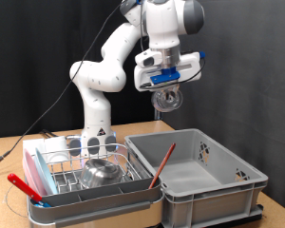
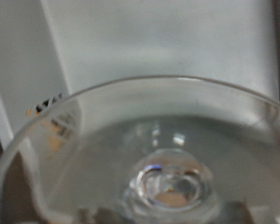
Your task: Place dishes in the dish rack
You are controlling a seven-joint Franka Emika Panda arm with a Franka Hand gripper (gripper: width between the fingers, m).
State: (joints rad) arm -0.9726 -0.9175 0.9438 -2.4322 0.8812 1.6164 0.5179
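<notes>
- The gripper [image 1: 167, 94] hangs high above the grey plastic crate [image 1: 204, 169], closed around 1 clear glass cup [image 1: 168, 99] that fills the wrist view [image 2: 149, 149].
- In the dish rack [image 1: 81, 176], 1 steel bowl [image 1: 103, 172] already sits; a red stick [image 1: 162, 163] leans in its cutlery holder.
- Judged partway done: this cup is not yet racked.

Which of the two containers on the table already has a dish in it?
The dish rack on the exterior view's left: a shiny steel bowl sits in its wire grid. The grey crate beside it is empty.

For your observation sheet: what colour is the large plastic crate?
Plain grey crate, clearest in the exterior view.
</notes>
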